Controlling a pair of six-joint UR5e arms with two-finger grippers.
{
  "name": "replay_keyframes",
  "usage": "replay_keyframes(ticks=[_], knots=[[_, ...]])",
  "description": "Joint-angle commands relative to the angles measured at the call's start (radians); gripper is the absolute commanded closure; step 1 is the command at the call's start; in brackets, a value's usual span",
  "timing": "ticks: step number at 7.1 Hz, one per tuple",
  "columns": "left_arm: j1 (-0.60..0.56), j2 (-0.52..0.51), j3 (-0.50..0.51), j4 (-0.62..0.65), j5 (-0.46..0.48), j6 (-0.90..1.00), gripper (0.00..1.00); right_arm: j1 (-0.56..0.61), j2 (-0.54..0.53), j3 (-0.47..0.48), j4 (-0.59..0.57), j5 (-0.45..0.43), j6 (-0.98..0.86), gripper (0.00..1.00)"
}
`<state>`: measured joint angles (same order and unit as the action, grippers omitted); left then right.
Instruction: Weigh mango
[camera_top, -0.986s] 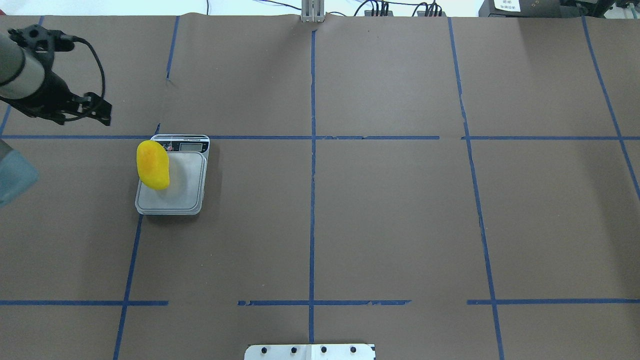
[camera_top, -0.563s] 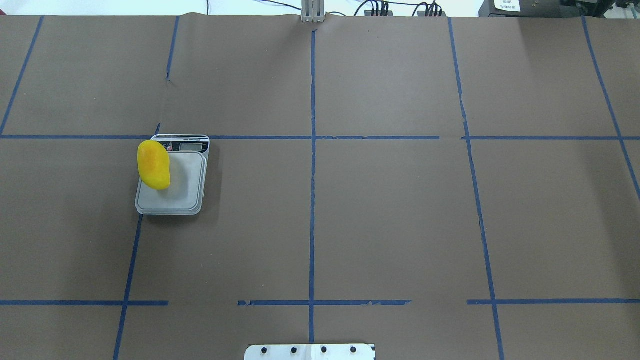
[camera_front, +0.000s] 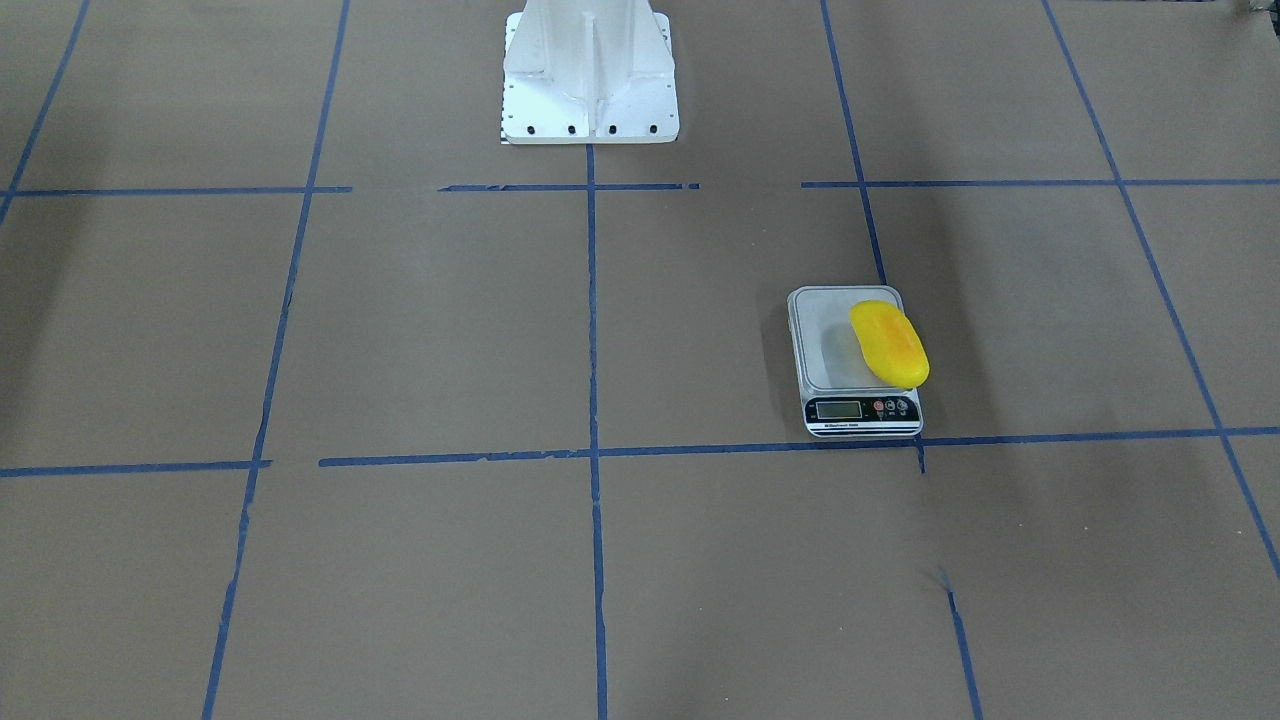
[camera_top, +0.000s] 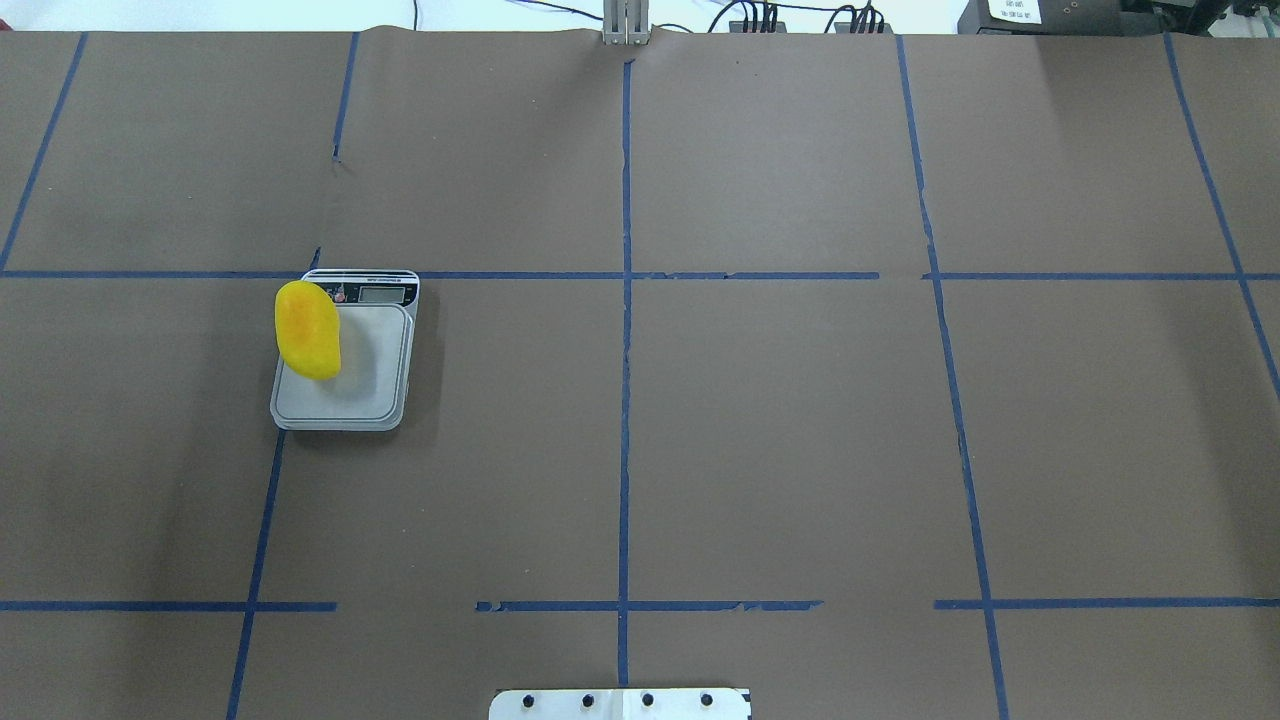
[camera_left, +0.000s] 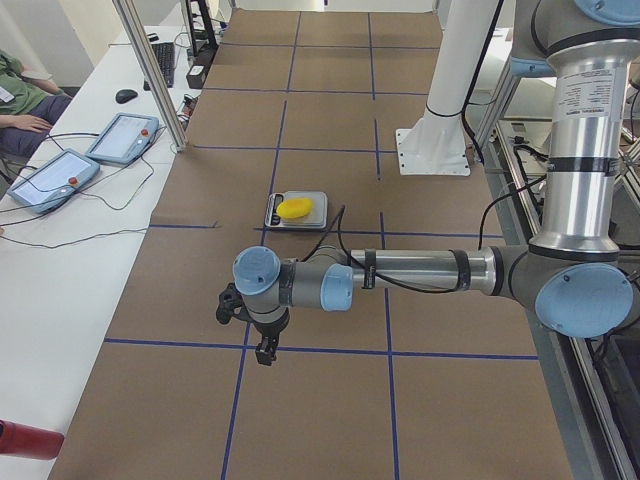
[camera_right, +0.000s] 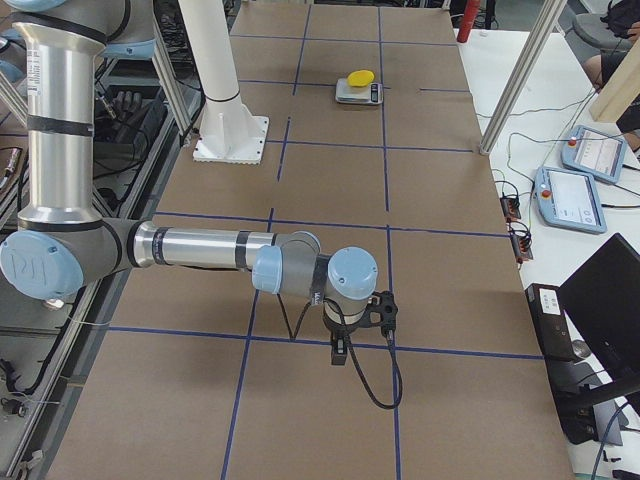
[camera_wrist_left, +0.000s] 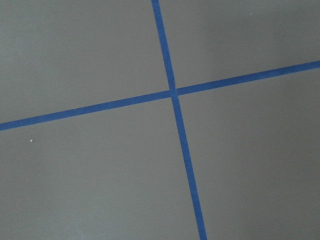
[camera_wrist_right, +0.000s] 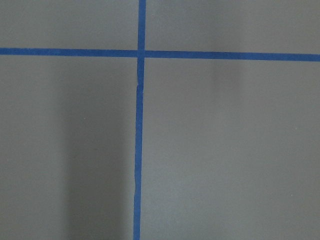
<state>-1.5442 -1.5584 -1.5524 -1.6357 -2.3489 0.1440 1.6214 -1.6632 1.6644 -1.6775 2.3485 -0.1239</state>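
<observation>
Resting on scale (camera_top: 370, 385), oblong yellow orange-blushed mango (camera_top: 308, 330).

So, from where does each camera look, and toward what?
Front-facing: across the table, facing the robot; mango on scale, white base.
Overhead: behind the robot, looking down; only the base's edge.
Exterior left: table's end; left arm near, left gripper pointing down.
Exterior right: opposite end; right arm near, right gripper pointing down.
Left wrist: down at tape cross; no body.
Right wrist: likewise.
Shared: all four exterior views show mango on scale.
</observation>
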Motion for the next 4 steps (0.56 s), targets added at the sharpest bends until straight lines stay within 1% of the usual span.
replay_keyframes(ticks=[1, 2, 4], knots=[[-0.025, 0.007, 0.000, 0.008, -0.036, -0.007, 0.00, 0.000, 0.000, 0.000, -0.001, 0.000, 0.000, 0.00], [-0.046, 0.008, 0.002, 0.013, -0.039, -0.011, 0.00, 0.000, -0.001, 0.000, -0.001, 0.000, 0.000, 0.00], [-0.050, 0.008, -0.005, 0.011, -0.038, -0.127, 0.00, 0.000, 0.000, 0.000, -0.001, 0.000, 0.000, 0.00]])
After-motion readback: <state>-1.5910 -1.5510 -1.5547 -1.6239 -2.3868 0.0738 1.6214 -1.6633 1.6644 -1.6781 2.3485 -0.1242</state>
